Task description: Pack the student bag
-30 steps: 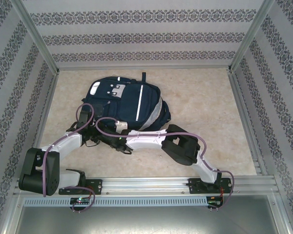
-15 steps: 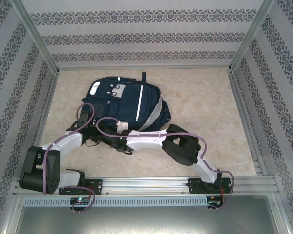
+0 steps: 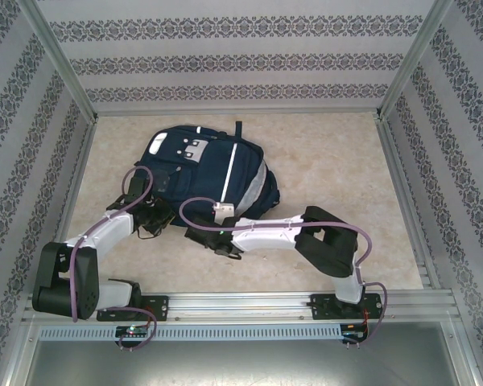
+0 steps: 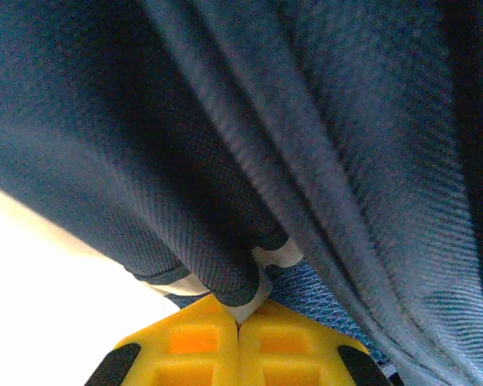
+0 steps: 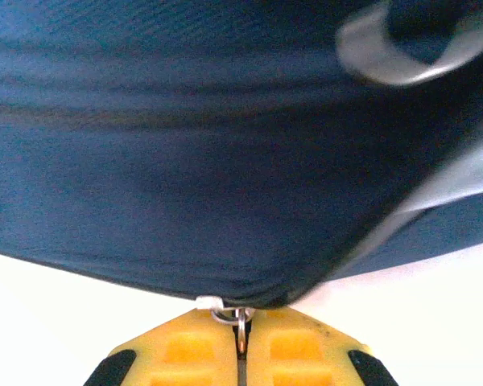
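Note:
The student bag (image 3: 205,165), navy with white stripes, lies flat on the table at back left. My left gripper (image 3: 154,215) is at the bag's near-left edge. In the left wrist view its yellow fingertips (image 4: 240,318) are shut on a fold of dark fabric with a white edge, part of the bag (image 4: 322,121). My right gripper (image 3: 198,233) is at the bag's near edge. In the right wrist view it (image 5: 241,322) is shut on a small metal zipper ring (image 5: 229,314) hanging from the bag's (image 5: 185,161) rim.
Patterned walls enclose the beige table (image 3: 338,177), and its right half is bare. An aluminium rail (image 3: 241,304) carries both arm bases along the near edge. The right arm's elbow (image 3: 330,241) juts over the table's near right.
My right gripper closed on the zipper ring and drew to the right; its elbow swung right. The bag's near edge shifted slightly. The left gripper stayed shut on the fabric.

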`<action>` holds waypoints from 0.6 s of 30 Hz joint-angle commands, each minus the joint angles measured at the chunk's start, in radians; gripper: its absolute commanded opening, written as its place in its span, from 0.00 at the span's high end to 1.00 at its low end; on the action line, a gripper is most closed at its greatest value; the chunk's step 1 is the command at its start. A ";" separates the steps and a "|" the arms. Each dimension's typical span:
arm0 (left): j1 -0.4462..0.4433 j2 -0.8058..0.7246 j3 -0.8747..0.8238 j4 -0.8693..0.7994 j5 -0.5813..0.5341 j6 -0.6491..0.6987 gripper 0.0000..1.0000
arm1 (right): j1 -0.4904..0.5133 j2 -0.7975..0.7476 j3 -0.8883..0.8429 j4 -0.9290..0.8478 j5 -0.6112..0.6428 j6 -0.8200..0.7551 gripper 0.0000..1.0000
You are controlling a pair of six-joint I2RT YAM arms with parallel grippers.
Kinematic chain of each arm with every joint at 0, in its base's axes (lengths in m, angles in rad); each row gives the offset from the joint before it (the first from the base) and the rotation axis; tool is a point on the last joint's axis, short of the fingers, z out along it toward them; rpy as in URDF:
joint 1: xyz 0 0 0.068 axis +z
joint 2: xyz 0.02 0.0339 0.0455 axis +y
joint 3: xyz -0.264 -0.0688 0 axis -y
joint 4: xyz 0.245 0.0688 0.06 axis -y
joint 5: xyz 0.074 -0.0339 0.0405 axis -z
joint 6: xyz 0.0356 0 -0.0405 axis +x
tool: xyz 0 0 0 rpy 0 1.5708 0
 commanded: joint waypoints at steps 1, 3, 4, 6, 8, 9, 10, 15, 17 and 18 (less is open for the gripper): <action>0.064 -0.006 0.029 -0.110 -0.149 0.031 1.00 | -0.031 -0.080 -0.079 -0.122 0.071 -0.006 1.00; 0.089 -0.004 0.043 -0.130 -0.168 0.031 1.00 | -0.048 -0.126 -0.117 -0.129 0.080 -0.018 1.00; 0.098 0.001 0.053 -0.141 -0.182 0.033 1.00 | -0.054 -0.144 -0.128 -0.130 0.084 -0.030 1.00; 0.117 0.021 0.085 -0.165 -0.218 0.049 1.00 | -0.065 -0.175 -0.139 -0.130 0.091 -0.064 1.00; 0.140 0.049 0.115 -0.175 -0.232 0.061 1.00 | -0.070 -0.189 -0.133 -0.112 0.082 -0.121 1.00; 0.154 0.064 0.128 -0.175 -0.232 0.064 1.00 | -0.070 -0.189 -0.121 -0.108 0.079 -0.146 1.00; 0.169 0.076 0.139 -0.174 -0.229 0.064 1.00 | -0.068 -0.183 -0.107 -0.106 0.068 -0.165 1.00; 0.209 0.116 0.220 -0.184 -0.149 0.108 1.00 | -0.055 -0.155 -0.037 -0.039 -0.029 -0.277 1.00; 0.207 0.098 0.238 -0.197 -0.118 0.113 0.97 | -0.045 -0.143 -0.008 -0.018 -0.061 -0.308 1.00; 0.204 0.082 0.239 -0.206 -0.098 0.110 0.89 | -0.042 -0.134 0.006 -0.008 -0.081 -0.323 1.00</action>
